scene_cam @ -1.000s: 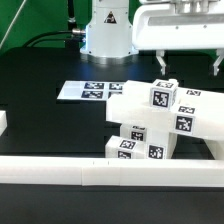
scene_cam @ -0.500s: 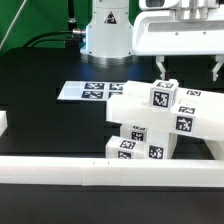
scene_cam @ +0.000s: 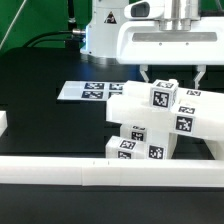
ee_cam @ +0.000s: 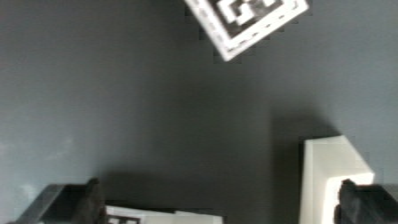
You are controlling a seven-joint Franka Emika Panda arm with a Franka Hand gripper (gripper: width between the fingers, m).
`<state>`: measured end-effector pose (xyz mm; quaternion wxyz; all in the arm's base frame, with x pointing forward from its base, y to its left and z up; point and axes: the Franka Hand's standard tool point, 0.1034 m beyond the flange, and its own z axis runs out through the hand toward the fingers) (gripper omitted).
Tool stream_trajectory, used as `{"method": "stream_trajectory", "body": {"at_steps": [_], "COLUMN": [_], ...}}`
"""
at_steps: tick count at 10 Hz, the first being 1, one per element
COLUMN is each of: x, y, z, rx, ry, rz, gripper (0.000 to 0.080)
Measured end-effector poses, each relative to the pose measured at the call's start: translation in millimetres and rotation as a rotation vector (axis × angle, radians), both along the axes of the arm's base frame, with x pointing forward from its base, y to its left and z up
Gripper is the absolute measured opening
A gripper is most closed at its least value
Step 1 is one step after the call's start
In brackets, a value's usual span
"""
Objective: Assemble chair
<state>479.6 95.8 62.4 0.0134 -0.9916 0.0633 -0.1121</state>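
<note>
One gripper (scene_cam: 172, 75) is working here, and it is hanging with its jaws spread wide and nothing between them. Over the last second it has been sliding toward the exterior view's left, but it is still standing behind the chair (scene_cam: 152, 122), off to its far side. The chair, a stack of chunky white tagged blocks, is sitting just in front of the fingertips, pressed up against the white rail (scene_cam: 60, 172) that is running along the near edge of the table (scene_cam: 40, 120). One finger is coming down just behind the topmost tagged block (scene_cam: 162, 96), the other is hanging further toward the exterior view's right; neither is touching a part, as far as the pictures let me tell.

In the wrist view the two dark fingertips (ee_cam: 71, 203) are showing at the frame's edge with black table and a tagged white part between them, a white chair part (ee_cam: 338, 180) close beside one tip, and a corner of the marker board (ee_cam: 246, 22) lying well beyond.

The shift is suggesting the arm is lining up behind the chair for its next grasp or push, with nothing picked up yet. The descent will be needing care, since the fingers are close behind tightly stacked parts.
</note>
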Motion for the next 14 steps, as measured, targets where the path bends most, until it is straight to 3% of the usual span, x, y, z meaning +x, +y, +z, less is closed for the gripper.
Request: {"method": "stream_trajectory", "body": {"at_steps": [2,4,14], "x": [-0.2,0.6,1.2], "y": [-1.1,-7.5,-7.6], "z": [-0.9,-5.9,-4.5], "rx": [-0.002,-0.034,-0.045], "ry": [0.001,0.005,0.05], "rz": [0.005,0.112,0.206], "gripper": [0.0649,0.0649,0.0649]}}
